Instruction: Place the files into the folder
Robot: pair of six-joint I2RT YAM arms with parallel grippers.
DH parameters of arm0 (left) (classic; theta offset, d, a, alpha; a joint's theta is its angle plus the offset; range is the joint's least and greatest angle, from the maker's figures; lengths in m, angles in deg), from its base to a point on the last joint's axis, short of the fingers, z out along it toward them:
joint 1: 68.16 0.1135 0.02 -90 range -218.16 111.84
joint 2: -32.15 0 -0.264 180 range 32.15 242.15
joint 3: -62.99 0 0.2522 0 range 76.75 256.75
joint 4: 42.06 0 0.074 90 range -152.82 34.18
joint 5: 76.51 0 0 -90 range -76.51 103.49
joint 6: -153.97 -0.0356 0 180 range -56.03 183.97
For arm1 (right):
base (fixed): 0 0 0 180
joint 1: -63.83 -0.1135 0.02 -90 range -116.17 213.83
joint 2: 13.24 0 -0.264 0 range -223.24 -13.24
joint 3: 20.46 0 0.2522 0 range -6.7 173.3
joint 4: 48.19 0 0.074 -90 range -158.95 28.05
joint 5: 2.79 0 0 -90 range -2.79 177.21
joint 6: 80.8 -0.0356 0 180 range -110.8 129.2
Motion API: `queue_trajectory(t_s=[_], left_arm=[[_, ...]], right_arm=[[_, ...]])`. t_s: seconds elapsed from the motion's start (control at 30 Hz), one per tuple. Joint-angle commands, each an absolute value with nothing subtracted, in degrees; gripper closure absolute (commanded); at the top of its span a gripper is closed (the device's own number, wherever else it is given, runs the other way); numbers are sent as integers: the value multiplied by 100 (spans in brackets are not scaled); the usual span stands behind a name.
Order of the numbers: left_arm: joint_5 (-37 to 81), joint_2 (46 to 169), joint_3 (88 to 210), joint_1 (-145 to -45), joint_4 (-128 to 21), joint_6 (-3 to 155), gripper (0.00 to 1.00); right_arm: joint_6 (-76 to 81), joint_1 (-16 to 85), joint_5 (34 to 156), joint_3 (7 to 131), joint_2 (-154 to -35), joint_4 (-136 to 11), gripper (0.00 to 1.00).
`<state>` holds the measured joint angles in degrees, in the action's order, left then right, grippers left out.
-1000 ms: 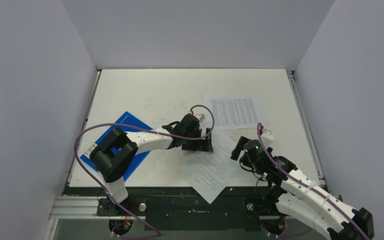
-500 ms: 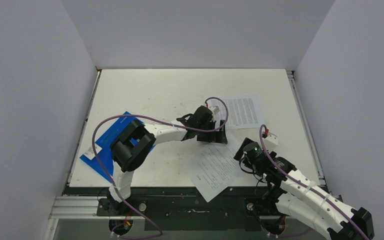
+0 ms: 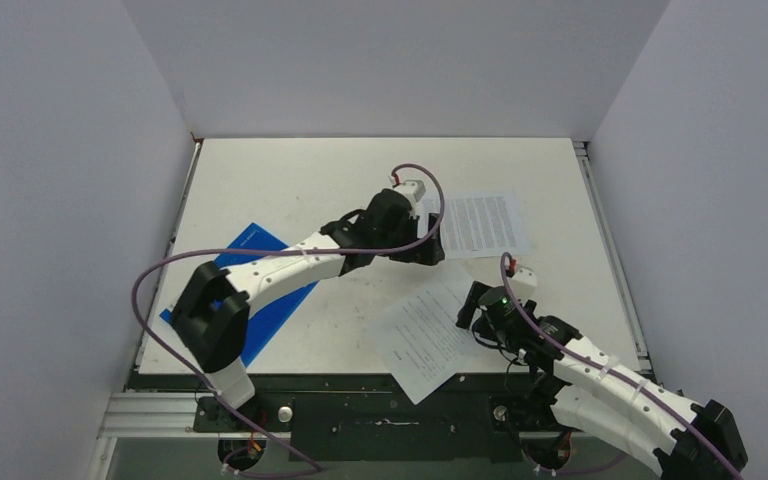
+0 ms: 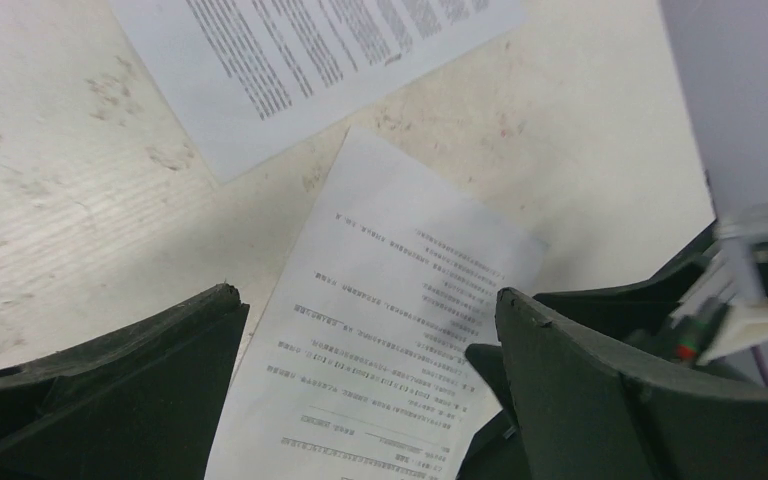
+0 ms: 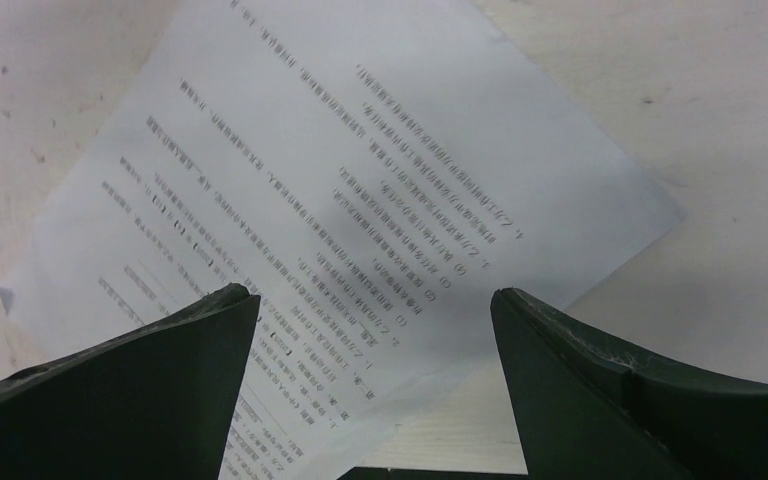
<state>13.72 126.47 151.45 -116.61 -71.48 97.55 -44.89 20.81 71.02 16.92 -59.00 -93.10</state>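
Presently the left gripper and the right gripper are both released, jaws wide, holding nothing. The far sheet lies flat at centre right of the top view. The near sheet sits at lower centre, overhanging the table edge, and the folder lies at left, partly under the left arm.

Left fingers, right fingers wide apart

My top camera looks down from behind the arms. Both wrist cameras peer close between their fingers, sharing the sheet below the right gripper.
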Motion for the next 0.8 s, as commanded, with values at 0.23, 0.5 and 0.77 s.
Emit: queue_trajectory(t_s=[0.23,0.5,0.77], left_arm=[[122,9835,14172,-11588,-8453,9566,4],[-208,8302,13980,-11545,-9207,9306,4],[-536,7405,13639,-11535,-9225,8788,4]], right_arm=[[-3870,539,6437,2680,-7371,-8957,10],[-3681,1,6344,3138,-8366,-8866,10],[-3752,-108,6164,3442,-9207,-8797,10]])
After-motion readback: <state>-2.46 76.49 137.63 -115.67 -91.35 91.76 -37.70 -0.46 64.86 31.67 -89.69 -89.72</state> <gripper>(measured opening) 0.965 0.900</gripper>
